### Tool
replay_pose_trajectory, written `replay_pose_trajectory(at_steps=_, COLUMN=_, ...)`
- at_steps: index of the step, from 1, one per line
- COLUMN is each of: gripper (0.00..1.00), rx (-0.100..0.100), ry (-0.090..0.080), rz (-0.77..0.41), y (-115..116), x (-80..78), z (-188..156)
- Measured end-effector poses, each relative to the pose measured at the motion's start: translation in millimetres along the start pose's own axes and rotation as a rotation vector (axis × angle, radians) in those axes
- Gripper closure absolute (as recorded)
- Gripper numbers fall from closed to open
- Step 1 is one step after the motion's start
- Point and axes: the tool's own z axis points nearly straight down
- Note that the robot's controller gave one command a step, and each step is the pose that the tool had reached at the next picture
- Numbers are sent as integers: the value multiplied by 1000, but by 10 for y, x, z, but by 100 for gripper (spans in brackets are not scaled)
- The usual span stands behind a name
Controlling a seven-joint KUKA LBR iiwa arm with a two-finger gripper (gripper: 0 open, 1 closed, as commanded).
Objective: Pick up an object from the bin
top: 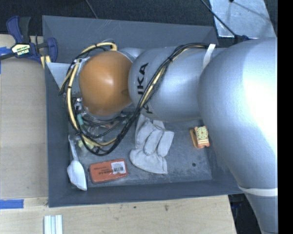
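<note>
My gripper is low in the left part of the bin, mostly covered from above by the wrist's orange dome and looped cables. Just in front of it lies a white plastic spoon, bowl toward the front left corner and handle running up under the cables. Beside the spoon, a flat orange-red packet with a white barcode label rests near the front wall. To the gripper's right lies a crumpled pale grey glove. I see nothing held in the gripper.
A small orange and yellow block-shaped thing sits on the bin floor further right, close to the arm. The arm's large silver body covers the back and right of the bin.
</note>
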Motion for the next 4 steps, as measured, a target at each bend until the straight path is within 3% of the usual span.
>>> replay_pose_trajectory(at_steps=3, gripper=100, rx=-2, ry=1, rz=-3, y=10, x=4, z=-27)
replay_pose_trajectory(at_steps=4, gripper=100, rx=-8, ry=6, rz=-4, y=27, x=15, z=-232)
